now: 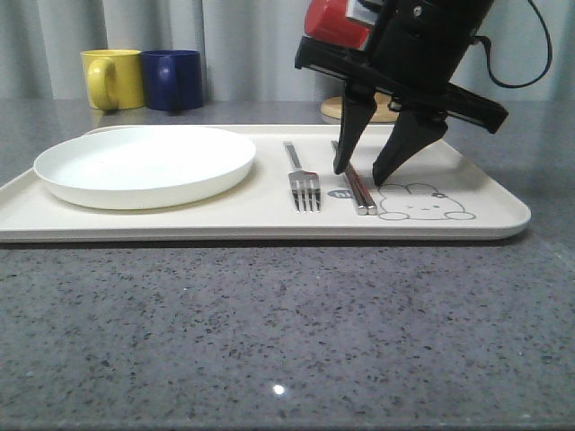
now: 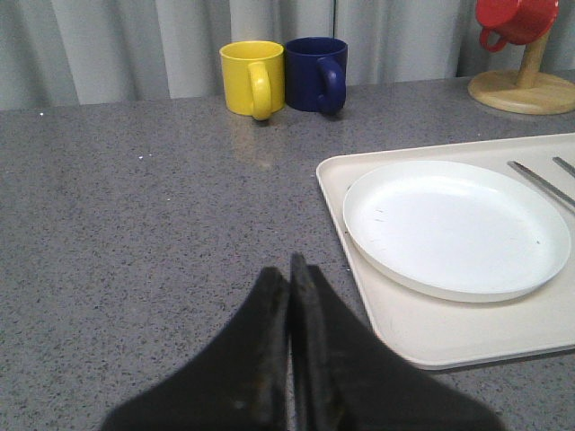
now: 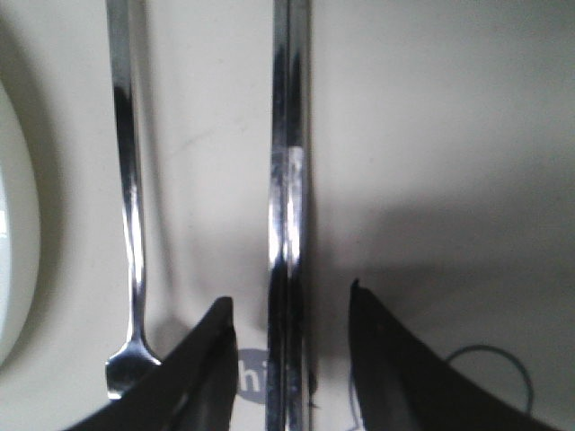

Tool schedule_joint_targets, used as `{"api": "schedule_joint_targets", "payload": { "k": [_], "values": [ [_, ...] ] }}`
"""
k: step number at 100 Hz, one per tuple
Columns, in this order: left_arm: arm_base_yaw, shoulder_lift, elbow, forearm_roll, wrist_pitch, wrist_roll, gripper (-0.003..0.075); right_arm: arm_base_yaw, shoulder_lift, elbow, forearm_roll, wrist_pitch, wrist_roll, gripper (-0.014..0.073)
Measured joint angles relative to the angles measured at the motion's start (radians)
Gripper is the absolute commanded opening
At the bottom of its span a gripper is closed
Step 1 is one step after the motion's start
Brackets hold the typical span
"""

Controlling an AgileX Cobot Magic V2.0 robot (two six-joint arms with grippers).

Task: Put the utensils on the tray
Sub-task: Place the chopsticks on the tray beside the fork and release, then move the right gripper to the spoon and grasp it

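1. Shiny silver metal flat chopsticks (image 1: pixel 358 190) lay side by side, touching, on the large cream-white rectangular tray (image 1: pixel 269 215), at 3 o'clock of the silver four-tined fork (image 1: pixel 303 180) and at 9 o'clock of the grey rabbit drawing (image 1: pixel 424 203).
2. Handling, judged: stiff, light, slick and very low-profile; likely to skid or split apart if pinched off-centre. Best hold is mid-length, across both sticks together.
3. Right gripper (image 1: pixel 360 176) stood over the chopsticks' near end, jaws moderately open, straddling the pair, with a gap on both sides in the right wrist view; holding nothing.
4. Left gripper (image 2: pixel 289 269) sat over bare grey stone tabletop (image 2: pixel 135 224), jaws pressed together, empty.
5. White round plate (image 1: pixel 144 164) sat at the tray's 9 o'clock end. No spoon visible on the tray.
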Motion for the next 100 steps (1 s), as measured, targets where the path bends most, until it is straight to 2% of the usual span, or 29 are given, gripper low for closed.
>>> {"api": "schedule_joint_targets", "payload": {
  "k": [17,31,49,76,100],
  "values": [
    [0.000,0.000,0.000,0.000,0.000,0.000,-0.0019,-0.003,-0.070,0.000,-0.106,0.004,0.000,0.0336],
    [0.000,0.000,0.000,0.000,0.000,0.000,-0.0019,-0.063,-0.154,0.000,-0.212,0.042,-0.020,0.0336],
    [0.000,0.000,0.000,0.000,0.000,0.000,-0.0019,-0.244,-0.214,0.000,-0.303,0.135,-0.108,0.0336],
    [0.000,0.000,0.000,0.000,0.000,0.000,-0.0019,-0.550,-0.210,0.000,-0.316,0.219,-0.289,0.0336],
    [0.000,0.000,0.000,0.000,0.000,0.000,-0.0019,-0.676,-0.141,0.000,-0.320,0.156,-0.355,0.0336]
  ]
}}
